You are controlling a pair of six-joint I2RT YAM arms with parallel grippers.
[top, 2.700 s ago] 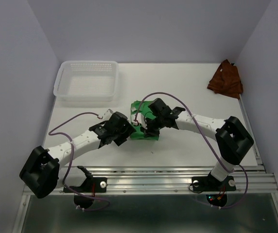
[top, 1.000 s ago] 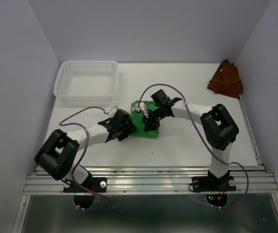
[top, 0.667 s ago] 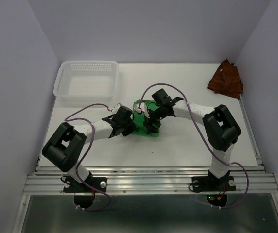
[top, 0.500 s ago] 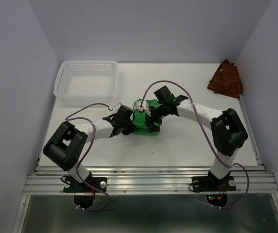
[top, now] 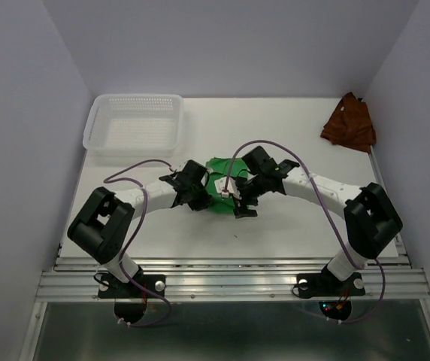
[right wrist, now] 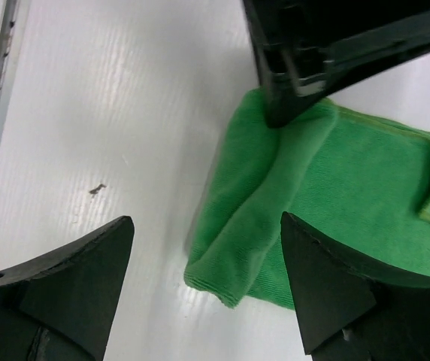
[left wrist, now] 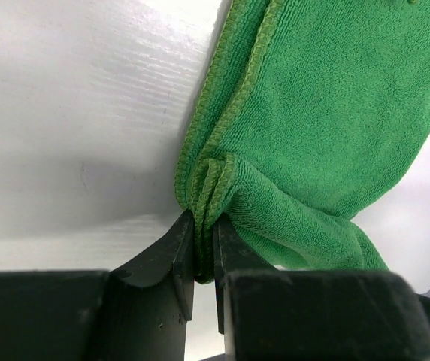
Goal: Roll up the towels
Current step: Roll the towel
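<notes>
— Pincer on the left (top: 202,197), seen from the top, grips the green towel (top: 219,188) mid-counter (top: 290,233). The rust towel (top: 349,124) lies far right, unrolled.
— Left wrist: folded edge clamped tight. Right wrist: right pincer (right wrist: 207,222) gapes empty above the fold. Rolling has barely begun, so it should probably regrip next.

A white worktop (top: 298,229) sits boxed in by plain pale lavender walls (top: 230,45) behind and on both sides of it, with a metal rail (top: 237,274) along its near edge.
</notes>
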